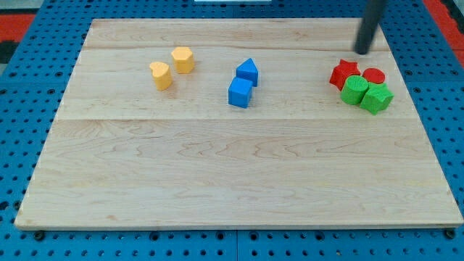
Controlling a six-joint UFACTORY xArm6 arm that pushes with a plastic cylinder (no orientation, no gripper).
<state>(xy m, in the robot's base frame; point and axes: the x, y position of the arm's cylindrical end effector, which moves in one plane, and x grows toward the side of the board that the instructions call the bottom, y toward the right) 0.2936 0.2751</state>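
My tip [362,51] stands near the view's top right, just above a tight cluster of red and green blocks, apart from them. Nearest is the red star [344,73], a short way below and left of the tip. A red cylinder [373,75] sits beside it on the right. Below them lie a green round block [355,90] and a green star-shaped block [377,98], all touching. Toward the middle, a blue pointed block [247,71] rests against a blue cube [240,93]. Two yellow blocks [160,75] [183,59] sit at the upper left.
The blocks lie on a pale wooden board [232,181], which rests on a blue perforated surface [14,145]. The dark rod [371,25] comes down from the view's top right edge.
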